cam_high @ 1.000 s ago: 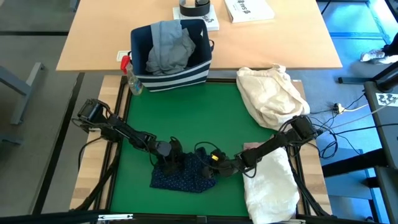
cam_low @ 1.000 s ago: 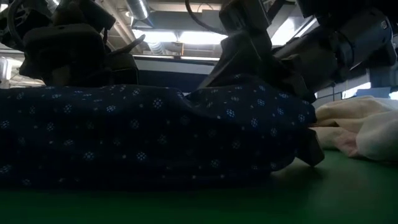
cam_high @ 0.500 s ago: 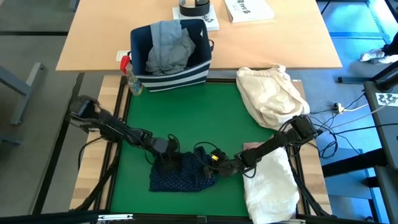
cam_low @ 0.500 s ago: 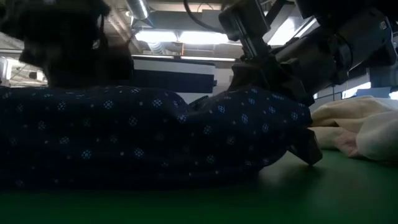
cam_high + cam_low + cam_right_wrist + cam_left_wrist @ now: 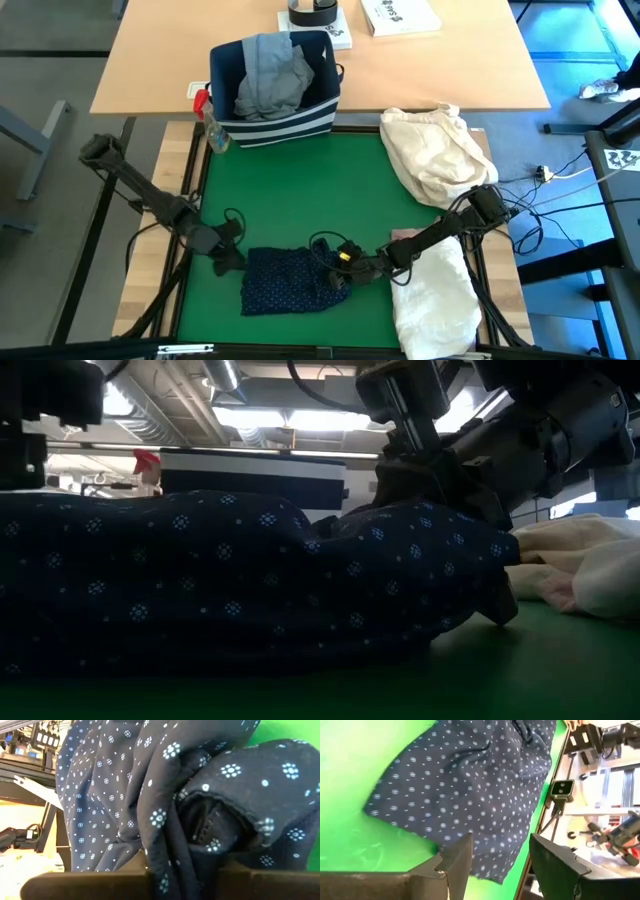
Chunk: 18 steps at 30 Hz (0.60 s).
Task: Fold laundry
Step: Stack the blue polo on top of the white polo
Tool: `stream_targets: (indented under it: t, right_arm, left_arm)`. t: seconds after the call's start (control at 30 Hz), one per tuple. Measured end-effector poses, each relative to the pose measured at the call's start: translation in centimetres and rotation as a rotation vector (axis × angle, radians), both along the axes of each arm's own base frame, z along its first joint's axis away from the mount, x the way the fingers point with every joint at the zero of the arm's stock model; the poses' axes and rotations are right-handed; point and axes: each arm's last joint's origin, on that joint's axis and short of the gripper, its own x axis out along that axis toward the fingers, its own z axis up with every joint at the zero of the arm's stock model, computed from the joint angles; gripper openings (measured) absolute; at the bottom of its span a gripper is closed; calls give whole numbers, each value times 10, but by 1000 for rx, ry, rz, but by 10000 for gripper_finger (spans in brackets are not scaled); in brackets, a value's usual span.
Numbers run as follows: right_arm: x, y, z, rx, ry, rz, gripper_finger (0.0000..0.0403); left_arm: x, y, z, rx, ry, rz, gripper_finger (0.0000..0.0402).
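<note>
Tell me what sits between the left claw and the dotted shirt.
Nothing visible. The left claw hangs open just off the dotted shirt's edge, with only bare green mat between them. On the far side, the right claw is shut on the shirt's fabric.

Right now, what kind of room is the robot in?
Probably a lab or workshop, not a home. The green table sits in a metal frame with cables, a wooden desk stands behind it, and bare ceiling lights and pipes run overhead.
</note>
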Motion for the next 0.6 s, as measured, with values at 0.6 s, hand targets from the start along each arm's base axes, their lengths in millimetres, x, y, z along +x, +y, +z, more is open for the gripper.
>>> stream_targets:
  t: [0.6]
  right_arm:
    - [3, -6, 0, 30, 11, 9, 51]
  left_arm:
    - [-15, 12, -16, 38, 271, 85, 207]
